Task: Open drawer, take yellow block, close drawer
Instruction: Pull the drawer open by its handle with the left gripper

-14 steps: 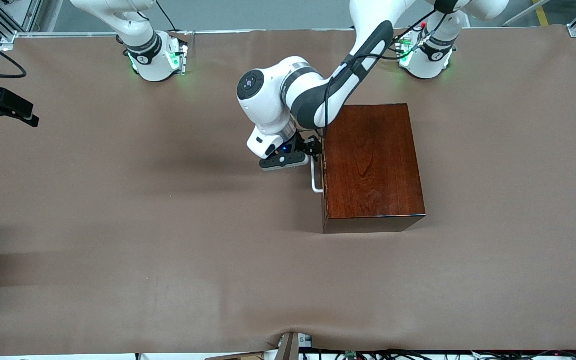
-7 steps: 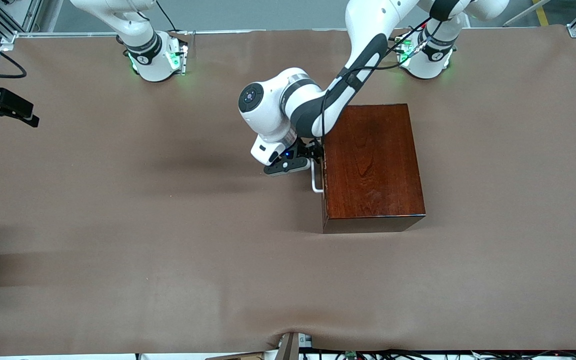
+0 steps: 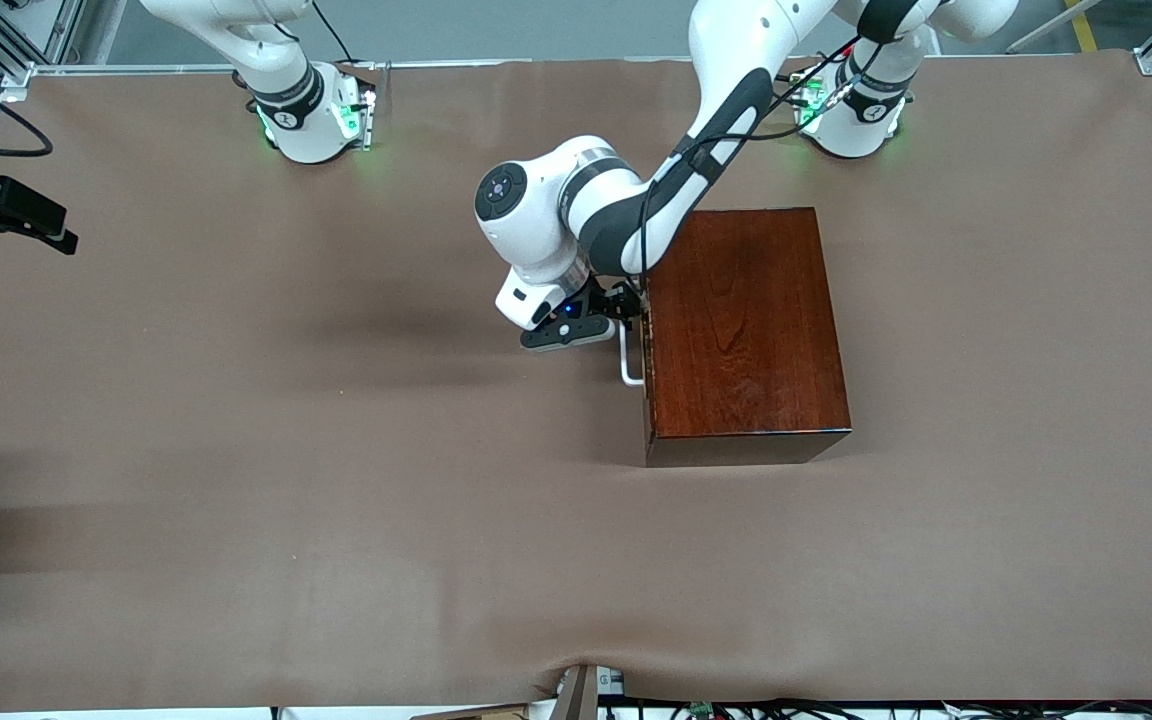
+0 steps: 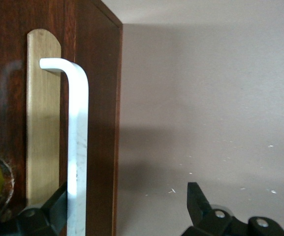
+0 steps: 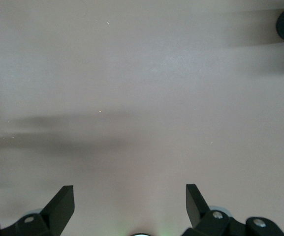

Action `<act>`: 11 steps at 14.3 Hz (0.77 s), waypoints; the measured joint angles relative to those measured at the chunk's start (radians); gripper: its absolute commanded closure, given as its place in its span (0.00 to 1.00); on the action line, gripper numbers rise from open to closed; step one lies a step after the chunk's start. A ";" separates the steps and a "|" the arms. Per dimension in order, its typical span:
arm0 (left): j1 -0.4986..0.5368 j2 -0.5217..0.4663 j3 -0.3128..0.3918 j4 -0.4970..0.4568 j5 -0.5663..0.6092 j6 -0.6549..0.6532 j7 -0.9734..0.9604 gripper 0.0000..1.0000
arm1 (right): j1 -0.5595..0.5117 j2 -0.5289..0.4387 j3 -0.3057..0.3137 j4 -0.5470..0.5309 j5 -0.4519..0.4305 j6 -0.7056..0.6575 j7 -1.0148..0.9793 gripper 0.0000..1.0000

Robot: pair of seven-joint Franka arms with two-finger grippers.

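Three cameras: one high overview, two on the wrists.

From high across the table (image 3: 336,500) we face both bases; our left wrist camera sits close against the drawer (image 4: 43,123) front, also seen from above, while our right wrist camera looks down on bare tabletop.

drawer (image 3: 643,345) shut in box (image 3: 744,325), left hand (image 3: 626,310) at handle (image 3: 628,365)

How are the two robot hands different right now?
The left end effector is at the wooden box, one finger beside the drawer's white handle. The right end effector hangs over bare table, waiting, near nothing. Both are black, with two fingers spread open.
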 measured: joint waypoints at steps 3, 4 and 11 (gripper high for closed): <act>-0.012 0.005 -0.001 0.000 -0.001 0.030 -0.020 0.00 | 0.000 0.000 0.000 0.000 0.000 0.000 0.000 0.00; -0.015 0.006 0.000 0.000 -0.001 0.037 -0.039 0.00 | 0.000 0.000 0.000 0.000 0.000 0.000 0.000 0.00; -0.039 0.028 0.000 0.037 -0.040 0.153 -0.145 0.00 | 0.000 0.000 0.000 0.000 0.000 0.000 0.000 0.00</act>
